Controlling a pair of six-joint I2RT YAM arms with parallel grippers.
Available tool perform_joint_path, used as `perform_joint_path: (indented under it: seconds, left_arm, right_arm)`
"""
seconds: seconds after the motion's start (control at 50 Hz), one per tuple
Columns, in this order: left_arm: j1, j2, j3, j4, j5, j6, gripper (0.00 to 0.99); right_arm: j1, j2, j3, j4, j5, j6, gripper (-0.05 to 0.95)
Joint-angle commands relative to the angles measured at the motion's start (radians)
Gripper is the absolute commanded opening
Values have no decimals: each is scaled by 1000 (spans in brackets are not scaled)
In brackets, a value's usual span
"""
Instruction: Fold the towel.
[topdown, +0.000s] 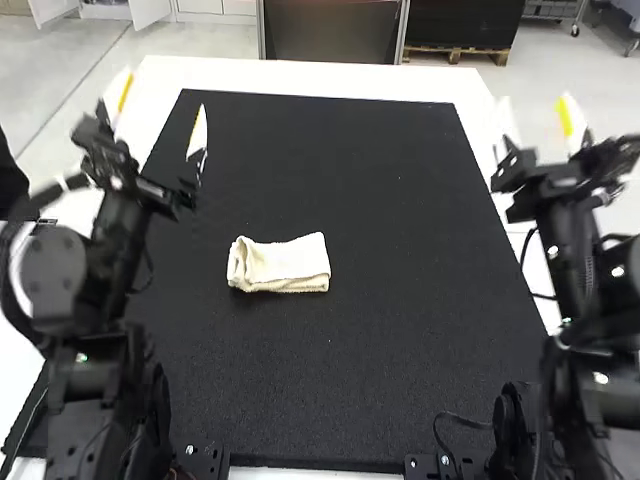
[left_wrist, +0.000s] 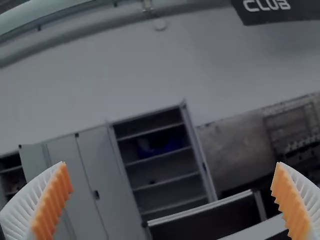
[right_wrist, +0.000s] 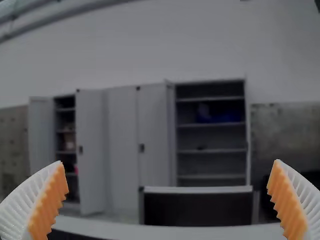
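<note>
Left gripper (topdown: 160, 108) is spread wide, its ribbed white fingers (left_wrist: 25, 205) padded in orange; the right gripper (topdown: 538, 110) is opened just as broadly. Out on the black mat (topdown: 380, 200), left of its middle, the cream towel (topdown: 282, 262) lies folded into a compact oblong, white table (topdown: 300, 75) beyond

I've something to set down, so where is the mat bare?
The mat is bare between the towel and the right arm, and beyond the towel to the far edge. It's crowded on the left by the left arm, and at the near right corner.
</note>
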Motion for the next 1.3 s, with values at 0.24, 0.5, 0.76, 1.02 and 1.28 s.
perform_joint_path:
  seconds: [0.24,0.5,0.76,1.02,1.28]
  left_arm:
    - [0,-2,-65,-289,-125,4,911]
    - [20,-2,-67,-498,-148,13,966]
    - [34,-2,-67,-552,-146,62,967]
    - [32,-4,-67,-564,-146,19,967]
    - [32,-2,-67,-567,-146,-58,962]
  right_arm:
    - [-12,-10,-181,-239,166,-20,911]
    - [-12,-10,-183,-451,186,-46,913]
    - [-14,-10,-183,-454,186,-56,913]
    - [-12,-10,-183,-454,186,-56,913]
    - [-12,-10,-183,-454,186,-56,913]
